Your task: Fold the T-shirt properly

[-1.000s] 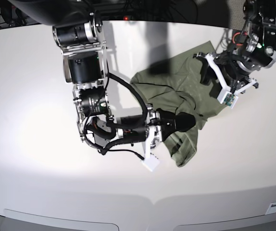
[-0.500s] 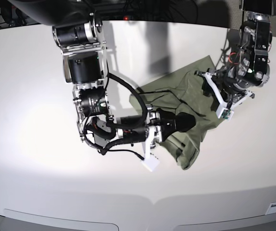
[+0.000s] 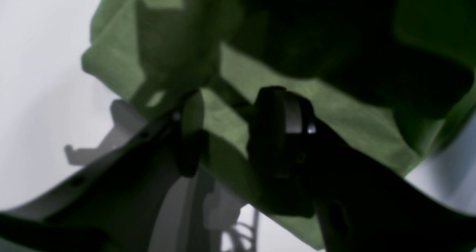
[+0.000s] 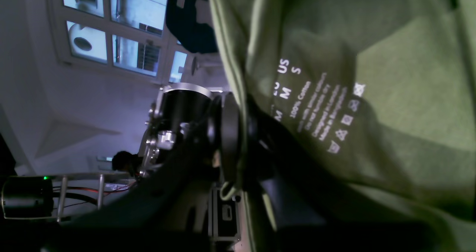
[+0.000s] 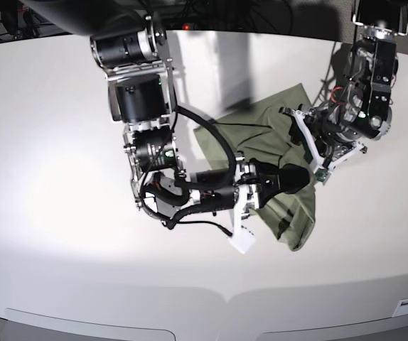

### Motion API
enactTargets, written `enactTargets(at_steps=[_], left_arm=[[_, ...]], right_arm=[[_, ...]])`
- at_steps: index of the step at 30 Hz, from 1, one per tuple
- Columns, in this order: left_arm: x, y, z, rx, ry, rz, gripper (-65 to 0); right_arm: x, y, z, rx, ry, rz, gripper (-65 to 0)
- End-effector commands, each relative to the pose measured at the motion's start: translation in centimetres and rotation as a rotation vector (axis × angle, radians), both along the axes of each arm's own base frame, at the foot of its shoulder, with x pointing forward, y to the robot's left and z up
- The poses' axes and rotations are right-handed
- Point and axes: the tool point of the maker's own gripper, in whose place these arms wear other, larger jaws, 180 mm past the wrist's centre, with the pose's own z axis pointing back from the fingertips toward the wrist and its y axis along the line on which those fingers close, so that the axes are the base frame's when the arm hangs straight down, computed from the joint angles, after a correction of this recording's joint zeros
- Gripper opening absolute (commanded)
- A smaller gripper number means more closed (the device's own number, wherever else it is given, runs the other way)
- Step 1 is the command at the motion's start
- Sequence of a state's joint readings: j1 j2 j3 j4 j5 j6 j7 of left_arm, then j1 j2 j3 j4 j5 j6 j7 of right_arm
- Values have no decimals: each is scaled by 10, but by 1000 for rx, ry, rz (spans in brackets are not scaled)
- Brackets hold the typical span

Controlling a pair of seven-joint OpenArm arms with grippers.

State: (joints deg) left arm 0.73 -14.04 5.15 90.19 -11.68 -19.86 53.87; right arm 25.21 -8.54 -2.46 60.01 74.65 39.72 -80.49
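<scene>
The sage-green T-shirt lies crumpled on the white table, right of centre, with one flap hanging toward the front. My right gripper reaches in from the left and is shut on the shirt's neckline edge; the white printed label marks show just beside the pinch. My left gripper hovers over the shirt's right side. Seen from the left wrist, its fingers stand apart, open, with wrinkled green fabric lying in the gap.
The right arm's stacked black joints and cables fill the table's middle-left. Its white wrist camera mount hangs low near the cloth. The left arm's column rises at the back right. The table's front edge curves below.
The right arm has swung to the right, dragging the gripped neckline and bunched shirt with it. The left gripper has come left and lower, onto the shirt's right side.
</scene>
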Motion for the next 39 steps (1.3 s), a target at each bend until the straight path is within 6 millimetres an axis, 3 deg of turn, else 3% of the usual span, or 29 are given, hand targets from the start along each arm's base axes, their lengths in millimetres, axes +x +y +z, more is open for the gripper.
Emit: enactTargets(at_steps=[1,13,19,28,36,39], left_arm=[[13,4,12,1,-46,1,-368],[38,6,42,25,-116,-12,-368],[61,21,65,134,-220,-14,-368],[85,65,95,250,-307,-13,-369],[97,133,129,372,-422,121,-368],[97,147,134,403,-424,140,-369]], right_arm=[[10,1,21,41,-48,-9,-650],[11,-1,19,32,-49,-12,-650],[11,-1,18,29,-49,-12,-650],[11,-1,18,30,-49,-12,-650],[10,3,20,39,-49,-8,-650],[10,3,20,39,-49,-8,-650]])
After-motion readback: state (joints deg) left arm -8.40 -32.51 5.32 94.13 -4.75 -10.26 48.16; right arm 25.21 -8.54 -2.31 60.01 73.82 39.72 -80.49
